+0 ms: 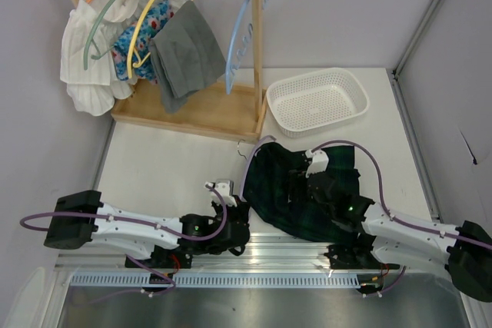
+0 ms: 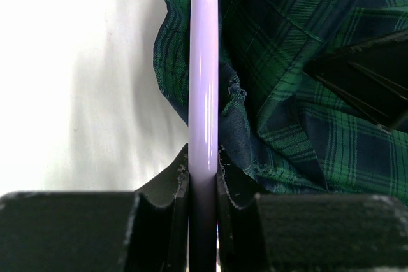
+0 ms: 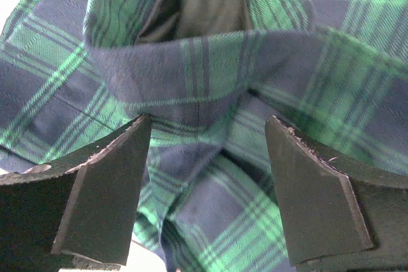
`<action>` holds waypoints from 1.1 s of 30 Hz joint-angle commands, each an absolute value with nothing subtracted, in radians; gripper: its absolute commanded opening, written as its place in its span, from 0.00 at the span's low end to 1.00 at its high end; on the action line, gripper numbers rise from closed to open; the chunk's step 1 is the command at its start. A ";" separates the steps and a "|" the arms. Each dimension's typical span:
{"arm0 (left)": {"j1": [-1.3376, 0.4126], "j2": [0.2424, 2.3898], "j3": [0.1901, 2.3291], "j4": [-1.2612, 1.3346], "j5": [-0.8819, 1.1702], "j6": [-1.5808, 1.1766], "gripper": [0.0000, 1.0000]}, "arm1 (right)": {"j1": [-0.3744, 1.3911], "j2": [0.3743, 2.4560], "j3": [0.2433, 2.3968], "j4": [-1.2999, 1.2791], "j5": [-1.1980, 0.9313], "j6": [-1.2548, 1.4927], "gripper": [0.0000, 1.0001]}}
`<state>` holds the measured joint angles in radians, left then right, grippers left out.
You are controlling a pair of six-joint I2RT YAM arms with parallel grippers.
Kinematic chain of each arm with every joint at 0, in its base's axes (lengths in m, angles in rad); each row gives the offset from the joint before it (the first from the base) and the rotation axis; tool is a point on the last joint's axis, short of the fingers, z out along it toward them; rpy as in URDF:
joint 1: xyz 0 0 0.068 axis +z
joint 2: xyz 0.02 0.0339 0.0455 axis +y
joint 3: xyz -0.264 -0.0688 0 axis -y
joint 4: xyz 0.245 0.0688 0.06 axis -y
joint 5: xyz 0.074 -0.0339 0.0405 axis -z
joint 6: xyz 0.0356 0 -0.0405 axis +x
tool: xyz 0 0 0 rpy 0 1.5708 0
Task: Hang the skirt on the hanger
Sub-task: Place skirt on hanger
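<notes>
skirt (image 1: 307, 193), dark green plaid, lies rumpled on the bench (image 1: 177, 167) between the two arms, near the front edge. not on the hanger as far as can be seen.

lilac hanger (image 2: 204, 62) lies along the skirt's left edge, wire hook pointing away toward the wooden rack (image 1: 257, 51). left jaws are clamped on the lilac bar; the left wrist view shows the bar pinched tight between them and running straight out over the hem of the cloth. cannot tell whether any part of the hanger has gone inside the waistband; from above it looks beside or just over the cloth, not through it.

right jaws stand wide apart, low over the skirt, a raised fold of plaid between them but not pinched. an opening with dark lining shows just past that fold, likely the waist.

progress, as a judgement: early to middle. hanger is secured, skirt is in reach. left to do: catch the waist, work it over the hanger arm, then lift the pair.

white basket (image 1: 317, 101) sits at the far right, well apart from the work. other garments hang on the rack.
</notes>
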<state>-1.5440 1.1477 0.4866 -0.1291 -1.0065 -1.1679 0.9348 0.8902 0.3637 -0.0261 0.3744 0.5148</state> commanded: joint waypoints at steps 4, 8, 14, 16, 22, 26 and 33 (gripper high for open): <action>-1.539 1.163 0.534 -0.095 -1.031 -1.155 0.00 | 0.919 1.018 0.377 0.253 0.301 0.437 0.74; -1.539 1.164 0.535 -0.097 -1.032 -1.157 0.00 | 0.917 1.113 0.384 0.334 0.301 0.413 0.56; -1.537 1.155 0.532 -0.117 -1.048 -1.173 0.00 | 0.997 1.086 0.379 0.396 0.276 0.364 0.09; -1.532 1.157 0.532 -0.104 -1.043 -1.170 0.00 | 1.055 1.039 0.362 0.431 0.268 0.322 0.08; -1.531 1.170 0.537 -0.072 -1.023 -1.147 0.00 | 1.100 1.028 0.321 0.577 0.221 0.278 0.02; -1.531 1.157 0.525 -0.071 -1.023 -1.146 0.00 | 1.103 1.156 0.354 0.617 0.143 0.268 0.00; -1.532 1.105 0.477 -0.011 -1.023 -1.089 0.00 | 1.150 1.299 0.417 0.690 -0.038 0.233 0.00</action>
<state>-1.5356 1.1503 0.4839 -0.1131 -0.9916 -1.1400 1.1229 1.2697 0.3599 0.5735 0.0856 0.2661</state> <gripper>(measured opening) 0.192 0.031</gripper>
